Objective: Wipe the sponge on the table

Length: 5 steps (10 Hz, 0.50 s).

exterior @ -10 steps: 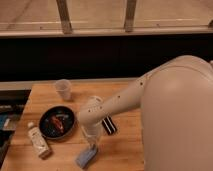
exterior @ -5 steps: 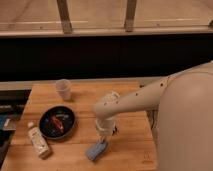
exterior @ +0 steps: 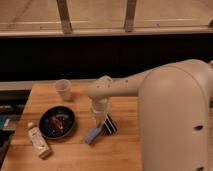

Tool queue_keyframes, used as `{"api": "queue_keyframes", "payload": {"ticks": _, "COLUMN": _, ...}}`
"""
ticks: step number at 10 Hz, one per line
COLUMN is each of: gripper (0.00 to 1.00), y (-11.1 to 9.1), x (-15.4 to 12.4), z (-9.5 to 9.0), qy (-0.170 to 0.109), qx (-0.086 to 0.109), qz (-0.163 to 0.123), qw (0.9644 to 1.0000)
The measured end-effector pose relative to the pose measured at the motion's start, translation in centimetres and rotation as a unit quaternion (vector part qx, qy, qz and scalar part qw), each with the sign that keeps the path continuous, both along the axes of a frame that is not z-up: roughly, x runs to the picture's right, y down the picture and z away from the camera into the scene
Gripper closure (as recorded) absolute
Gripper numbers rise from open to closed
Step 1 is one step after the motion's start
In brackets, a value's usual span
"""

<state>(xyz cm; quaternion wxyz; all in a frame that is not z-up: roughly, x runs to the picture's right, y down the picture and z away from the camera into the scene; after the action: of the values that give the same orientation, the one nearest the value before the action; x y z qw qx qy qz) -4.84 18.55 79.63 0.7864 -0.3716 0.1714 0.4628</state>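
Observation:
The light-blue sponge [exterior: 92, 135] lies tilted on the wooden table [exterior: 125, 150], a little left of its middle. My gripper [exterior: 97, 121] points straight down at the end of the white arm and is shut on the sponge's upper end. The sponge's lower end touches the tabletop.
A black block with white stripes [exterior: 110, 125] sits just right of the sponge, touching or nearly touching it. To the left stands a black pan [exterior: 56, 122] with food in it. A whitish bottle [exterior: 39, 142] lies near the front left corner and a clear cup [exterior: 63, 90] stands at the back left.
The arm has drawn back from the table's front edge, and the sponge has moved with the gripper toward the middle, ending beside the striped block.

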Motion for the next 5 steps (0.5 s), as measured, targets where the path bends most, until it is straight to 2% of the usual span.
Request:
{"api": "queue_keyframes", "payload": {"ticks": 3, "gripper": 1.0, "y": -1.4, "x": -4.4, "z": 1.2, "qy": -0.025, "qx": 0.002, "qz": -0.037, "qw": 0.999}}
{"api": "queue_keyframes", "payload": {"ticks": 5, "gripper": 1.0, "y": -0.4, "x": -7.3, "z": 0.2, "qy": -0.042, "qx": 0.003, "qz": -0.075, "qw": 0.9963}}
